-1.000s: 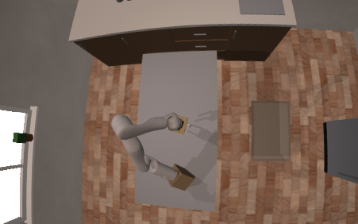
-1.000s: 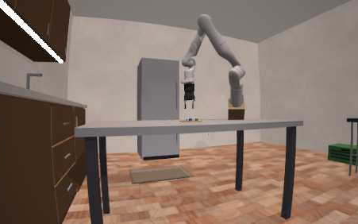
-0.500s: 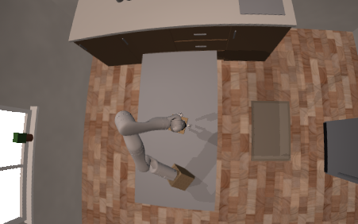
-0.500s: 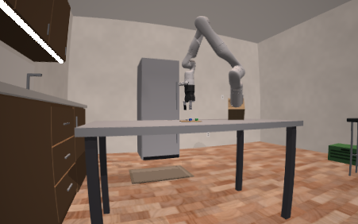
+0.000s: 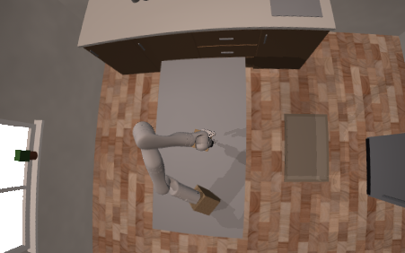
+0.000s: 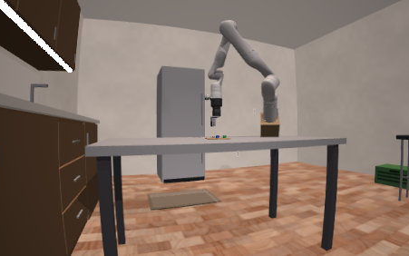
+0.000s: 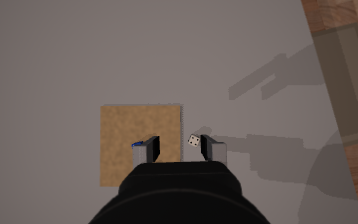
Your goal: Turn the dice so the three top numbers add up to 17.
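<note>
one small white die [image 7: 194, 141] lies off the square tan cork mat [image 7: 126, 125], just inside the far finger [image 7: 212, 148] of the wide-open, empty black gripper [image 7: 179, 150] — likely poised above to fetch it. a blue die [image 7: 137, 144] peeks out behind the other finger, on the mat.

mat [image 7: 131, 130] on table [image 7: 56, 60] | one die [image 7: 194, 141] off mat, right

A home kitchen: a tall grey fridge [image 6: 180, 123] stands behind the gripper [image 6: 214, 121], dark drawers under a pale counter [image 6: 32, 110] with a faucet [image 6: 36, 91] run off to its side, wall cupboards [image 6: 36, 32] hang above, and wood parquet [image 6: 231, 213] lies below
</note>
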Tool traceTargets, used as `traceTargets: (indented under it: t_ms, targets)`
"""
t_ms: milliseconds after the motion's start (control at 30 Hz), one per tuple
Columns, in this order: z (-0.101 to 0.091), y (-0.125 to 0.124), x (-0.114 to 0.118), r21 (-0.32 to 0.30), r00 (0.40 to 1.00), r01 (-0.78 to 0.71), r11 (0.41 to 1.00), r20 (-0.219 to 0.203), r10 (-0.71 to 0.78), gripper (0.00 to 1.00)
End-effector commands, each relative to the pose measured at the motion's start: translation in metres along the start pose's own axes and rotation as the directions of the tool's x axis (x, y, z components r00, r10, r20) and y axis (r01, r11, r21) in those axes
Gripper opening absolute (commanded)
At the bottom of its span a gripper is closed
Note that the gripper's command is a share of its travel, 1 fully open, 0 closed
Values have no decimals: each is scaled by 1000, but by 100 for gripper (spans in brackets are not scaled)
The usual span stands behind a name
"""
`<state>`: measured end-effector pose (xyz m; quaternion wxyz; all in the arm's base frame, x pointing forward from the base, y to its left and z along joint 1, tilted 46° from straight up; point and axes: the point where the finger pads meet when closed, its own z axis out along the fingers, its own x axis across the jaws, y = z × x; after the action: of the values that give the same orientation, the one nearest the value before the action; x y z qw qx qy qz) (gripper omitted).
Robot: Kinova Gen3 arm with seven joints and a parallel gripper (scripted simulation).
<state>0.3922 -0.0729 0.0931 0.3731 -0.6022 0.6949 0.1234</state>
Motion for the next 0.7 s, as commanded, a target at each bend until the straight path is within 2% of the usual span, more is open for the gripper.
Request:
traceTargets:
  t_ms: [0,333,667]
  targets:
    - [2,0,1,-8,999,-38,999,1,38,100]
    - [3,0,17,5,950,-311,950,-9,311,100]
    - [2,0,23,12,914,-406,914,-11,406,100]
